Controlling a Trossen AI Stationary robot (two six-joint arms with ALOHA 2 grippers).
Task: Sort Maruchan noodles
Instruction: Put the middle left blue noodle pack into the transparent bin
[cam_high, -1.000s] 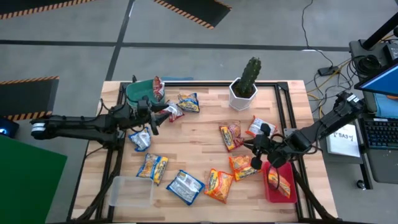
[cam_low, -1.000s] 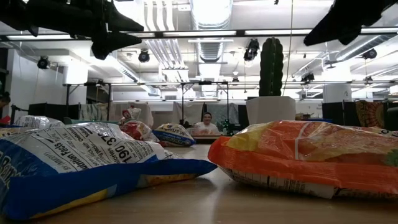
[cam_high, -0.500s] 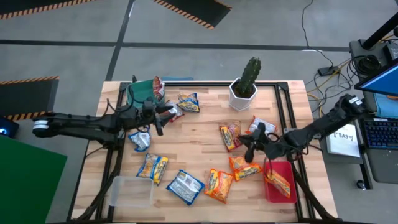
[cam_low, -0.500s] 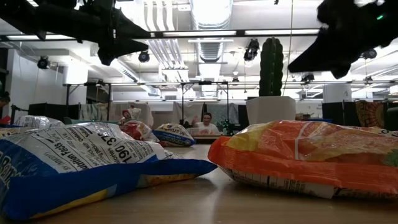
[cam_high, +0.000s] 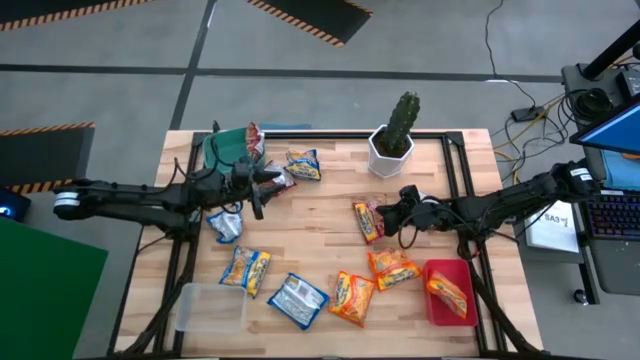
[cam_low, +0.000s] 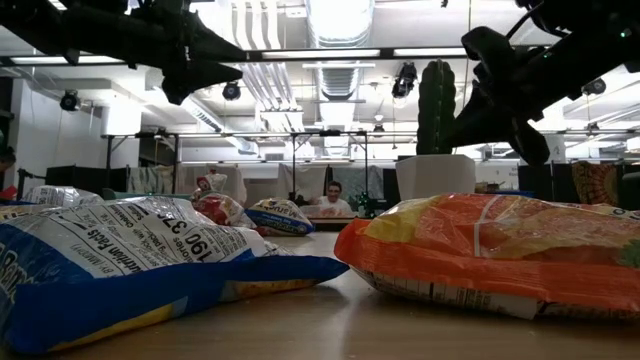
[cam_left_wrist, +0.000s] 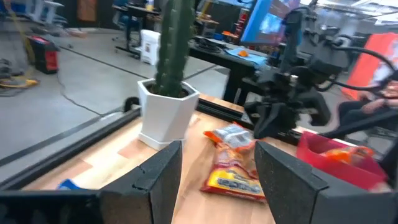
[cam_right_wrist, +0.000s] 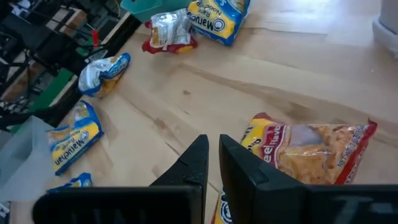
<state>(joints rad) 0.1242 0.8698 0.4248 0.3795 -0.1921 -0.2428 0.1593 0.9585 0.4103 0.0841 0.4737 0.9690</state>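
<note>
Wooden table (cam_high: 310, 215) carries the scattered Maruchan noodles (cam_high: 351, 297), with one orange packet already in the red tray (cam_high: 437, 308) at the near right corner. My right gripper (cam_high: 395, 217) hovers above the red-silver packet (cam_high: 370, 220) at mid-table, fingers pressed together, holding nothing. My left gripper (cam_high: 262, 185) hangs near the green tray (cam_high: 222, 146) at the far left, fingers spread and empty. Farthest back stands the cactus (cam_high: 401, 122) in its white pot.

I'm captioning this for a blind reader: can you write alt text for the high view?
Seen from above, Maruchan noodles lie scattered on a wooden table between two dark arms. The right gripper, shut, hovers by a red packet; the left gripper, open, is near a green tray.
</note>
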